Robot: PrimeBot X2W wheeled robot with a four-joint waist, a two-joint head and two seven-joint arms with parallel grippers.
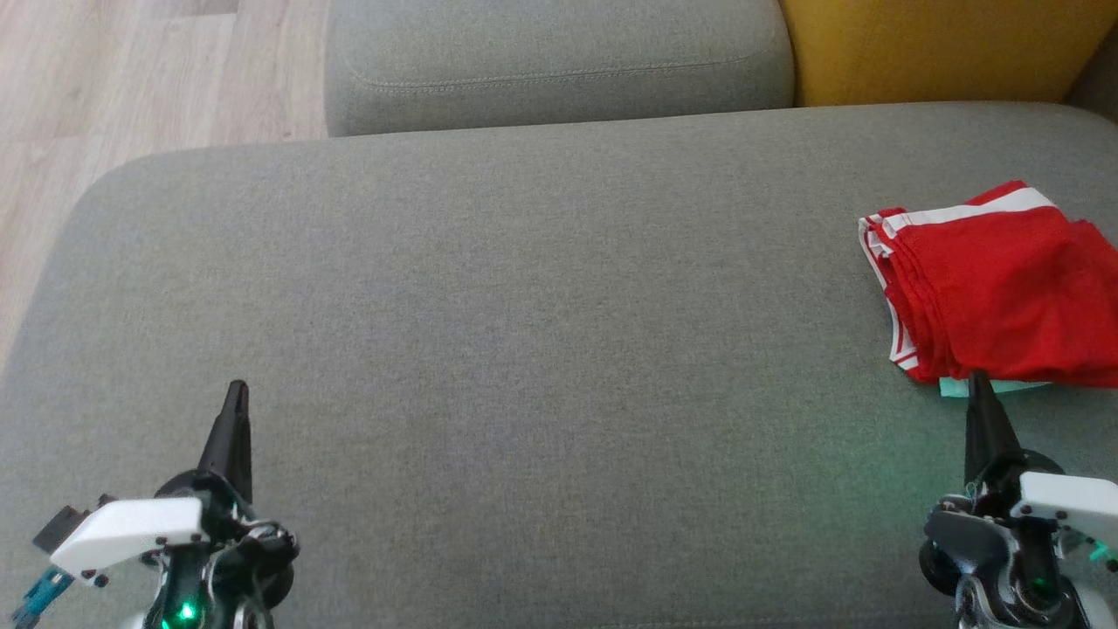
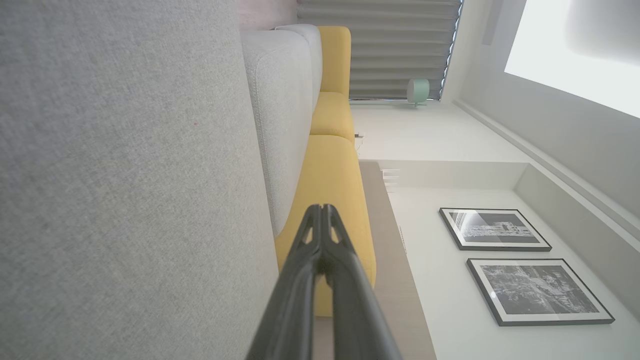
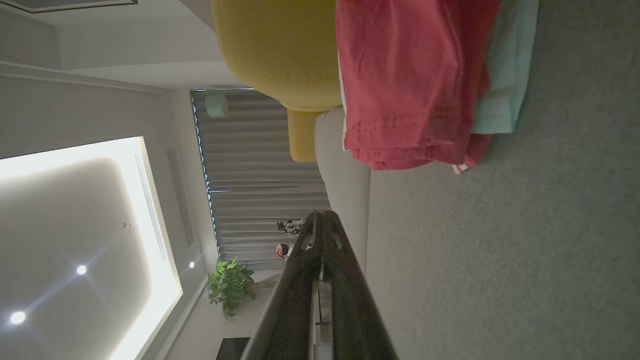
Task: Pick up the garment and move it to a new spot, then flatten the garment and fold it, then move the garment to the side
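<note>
You could see only part of the red garment (image 1: 996, 288): the right edge of the head view cut it off, and so did the top edge of the right wrist view. A pale teal piece (image 1: 952, 388) poked out from under its near edge, mostly covered, and you could not tell what it was. The tip of your right pincer (image 1: 976, 384) overlapped that teal edge; whether it touched the cloth was unclear. Both arms were cropped at the bottom of the head view.

The garment lay folded in layers at the right end of the grey sofa seat (image 1: 524, 306), well apart from your left pincer (image 1: 236, 397). Each pincer pointed away from you, low over the seat, its fingers pressed together at the tips and pinching nothing.

The garment was soft red cloth with white stripes along its edges and stitched hems. The seat was coarse woven grey fabric with rounded corners. Behind it sat a matching grey back cushion (image 1: 559, 61) with a seam and a yellow cushion (image 1: 943, 44), beside pale wood floor (image 1: 131, 79).
</note>
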